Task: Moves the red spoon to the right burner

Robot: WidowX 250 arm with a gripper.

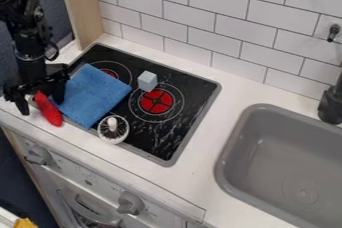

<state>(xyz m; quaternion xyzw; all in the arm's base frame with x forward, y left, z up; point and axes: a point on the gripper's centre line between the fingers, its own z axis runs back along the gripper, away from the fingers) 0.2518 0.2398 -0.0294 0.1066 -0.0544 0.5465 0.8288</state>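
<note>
In the camera view, the black arm (30, 47) comes in at the upper left and hangs down over the left end of the white counter (207, 172). The gripper (41, 106) is low over the counter, left of the stove, with its 2 fingers set wide apart. The red spoon (50, 112) is there too, its upper end between the 2 fingers and its thick red part slanting down toward the counter's front edge. Whether either finger touches it, I cannot tell. The spoon is beside the blue cloth (97, 92), well apart from the right burner (157, 102).

The cloth lies over the left side of the black stove (194, 103) and covers part of the left burner (108, 72). A pale blue-grey block (147, 81) sits just beside the right burner, on the side toward the tiled wall (200, 14). Near the stove's front edge, by the cloth's lower corner, is a round white-rimmed thing (113, 129) with a white knob in its middle. Below the counter, 2 grey knobs (130, 203) stand out from the front panel. At the right is a grey sink (267, 147), with a black tap (330, 104) behind it.
</note>
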